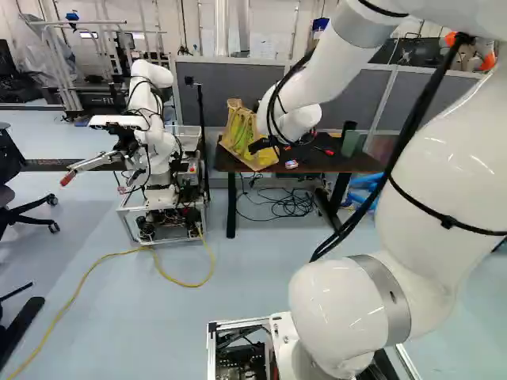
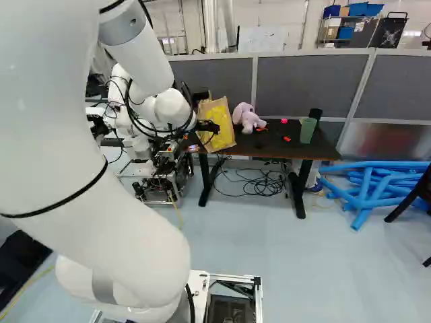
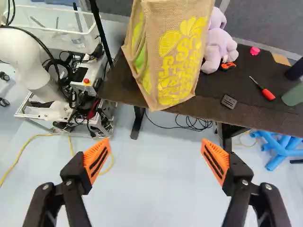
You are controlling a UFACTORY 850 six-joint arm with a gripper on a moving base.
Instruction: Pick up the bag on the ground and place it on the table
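Right base view: the worktop (image 2: 268,146) stands before the partition (image 2: 303,87). On it, the bag (image 3: 177,61) is upright at the left end, with the plush toy (image 2: 249,118) just right of it. The screwdriver (image 3: 267,93) lies farther right, followed by the cup (image 2: 308,130); a second vessel (image 2: 315,114) stands behind that cup. A block (image 3: 229,101) lies near the front edge, between bag and screwdriver. Cables (image 2: 261,184) lie on the floor beneath; pipes (image 2: 374,185) lie right of the worktop. Another robot (image 1: 156,150) stands left.

There are one bag (image 3: 177,61), one table (image 3: 117,87) and one plush toy (image 3: 218,42). One screwdriver (image 3: 268,94), one green cup (image 3: 293,95) and one yellow cable (image 1: 77,293) also show.
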